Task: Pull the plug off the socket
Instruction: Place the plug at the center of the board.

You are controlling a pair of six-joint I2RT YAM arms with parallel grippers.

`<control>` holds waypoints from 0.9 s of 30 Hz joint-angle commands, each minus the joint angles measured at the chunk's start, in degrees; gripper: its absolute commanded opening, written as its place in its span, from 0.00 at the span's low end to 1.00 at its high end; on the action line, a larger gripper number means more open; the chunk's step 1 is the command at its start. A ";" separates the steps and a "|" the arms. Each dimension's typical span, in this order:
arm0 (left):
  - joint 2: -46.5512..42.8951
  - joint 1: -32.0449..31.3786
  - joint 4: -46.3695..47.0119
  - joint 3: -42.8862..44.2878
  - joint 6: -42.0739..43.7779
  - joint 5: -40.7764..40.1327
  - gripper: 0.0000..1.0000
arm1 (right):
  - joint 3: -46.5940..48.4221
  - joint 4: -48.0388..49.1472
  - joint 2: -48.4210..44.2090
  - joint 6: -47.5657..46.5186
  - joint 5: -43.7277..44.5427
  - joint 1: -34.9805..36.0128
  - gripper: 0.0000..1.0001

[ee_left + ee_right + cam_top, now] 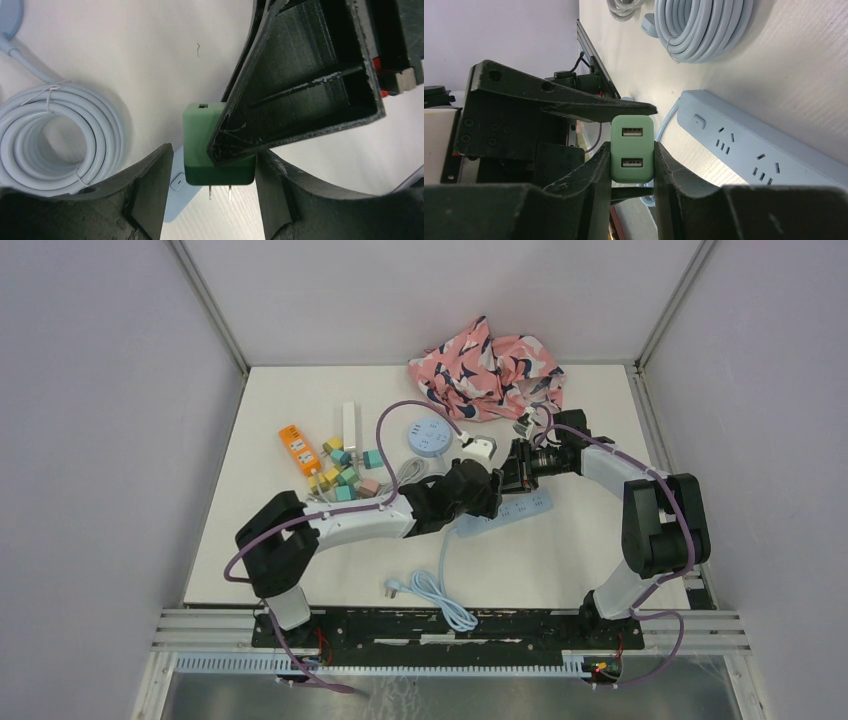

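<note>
the green plug (632, 132) is already off the blue power strip (769, 150), prongs bare, clamped in the right gripper (632, 150) just above it. the left gripper (215, 165) straddles it with slack jaws, grasping nothing. i'd say handing it to the left gripper comes next.

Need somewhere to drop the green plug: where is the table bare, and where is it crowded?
Bare: the back-left corner behind the orange power strip; the front-right stretch between the coiled cable and the right arm. Crowded: the middle, with coloured blocks, round socket and blue power strip, and the back right under the patterned cloth.
</note>
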 commanded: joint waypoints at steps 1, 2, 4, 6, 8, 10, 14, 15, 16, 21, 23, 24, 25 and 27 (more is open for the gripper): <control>2.51 -0.22 -3.38 5.25 0.66 -1.50 0.67 | 2.34 0.24 -0.19 0.24 -0.76 -0.13 0.16; 2.74 -0.23 -3.46 5.53 1.02 -2.04 0.67 | 2.33 0.24 -0.19 0.29 -0.79 -0.18 0.16; 2.99 -0.31 -3.27 5.89 1.73 -3.29 0.64 | 2.34 0.24 -0.16 0.30 -0.83 -0.15 0.16; 3.30 -0.23 -3.30 6.29 2.14 -4.70 0.47 | 2.33 0.24 -0.19 0.37 -0.88 -0.13 0.16; 3.49 -0.23 -3.44 6.61 2.63 -5.29 0.35 | 2.41 0.24 -0.19 0.23 -0.93 -0.19 0.17; 3.27 -0.27 -3.47 6.36 2.94 -5.40 0.22 | 2.39 0.21 -0.27 0.22 -0.94 -0.18 0.20; 1.52 -0.22 -3.22 4.46 4.03 -7.21 0.03 | 3.30 -1.41 -0.36 -1.41 -0.92 -0.18 0.27; 0.71 -0.19 -3.11 3.60 4.24 -8.10 0.03 | 3.71 -2.25 -0.46 -2.45 -0.92 -0.18 0.29; -0.22 -0.02 -2.89 2.49 4.44 -8.99 0.03 | 4.03 -2.88 -0.67 -3.30 -1.11 -0.21 0.32; -6.56 1.38 -0.81 -6.40 3.52 -14.68 0.03 | 4.74 -4.11 -1.54 -6.03 -1.82 -0.34 0.39; -9.89 2.47 0.11 -10.23 2.94 -18.08 0.03 | 4.94 -4.80 -1.67 -7.09 -1.88 -0.39 0.40; -11.46 3.27 0.34 -12.19 2.50 -19.15 0.03 | 5.09 -5.06 -1.61 -7.47 -2.00 -0.39 0.40; -13.16 4.39 0.85 -13.83 2.20 -19.53 0.03 | 5.22 -5.31 -1.63 -7.78 -2.12 -0.44 0.40; -15.94 7.59 1.84 -17.18 1.41 -18.56 0.03 | 5.31 -5.55 -1.58 -8.23 -2.19 -0.47 0.40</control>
